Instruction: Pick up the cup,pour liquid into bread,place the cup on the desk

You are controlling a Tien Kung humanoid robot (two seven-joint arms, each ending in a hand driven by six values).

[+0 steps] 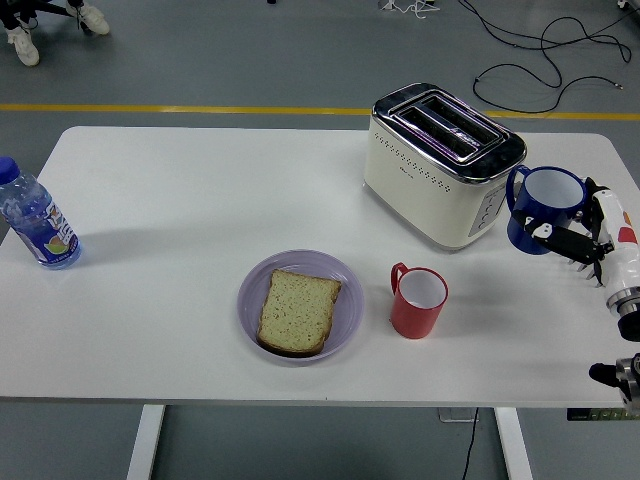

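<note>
A slice of bread (299, 311) lies flat on a lilac plate (345, 318) near the front edge of a white desk (200, 200), with a red mug (419, 302) standing upright just to the plate's right, its handle turned toward the plate. At the right edge of the desk, the robot's right hand (575, 240) reaches in from the side, its dark fingers (556, 236) curled around the lower body of a blue cup (546, 208). The cup is upright, its white inside showing and its handle pointing left toward the toaster; whether its base touches the desk cannot be told from this angle. The white wrist of the arm runs off toward the lower right corner. Over at the left edge of the desk, well apart from everything else, a plastic water bottle (35, 218) with a blue cap stands tilted in view. Farther back, a cream toaster (438, 167) with a chrome top and two empty slots sits just left of the blue cup. Beyond the desk, a yellow line (180, 108) crosses the grey floor, black cables (540, 55) trail at the upper right, and a person's white shoes (22, 42) show in the upper left corner.
</note>
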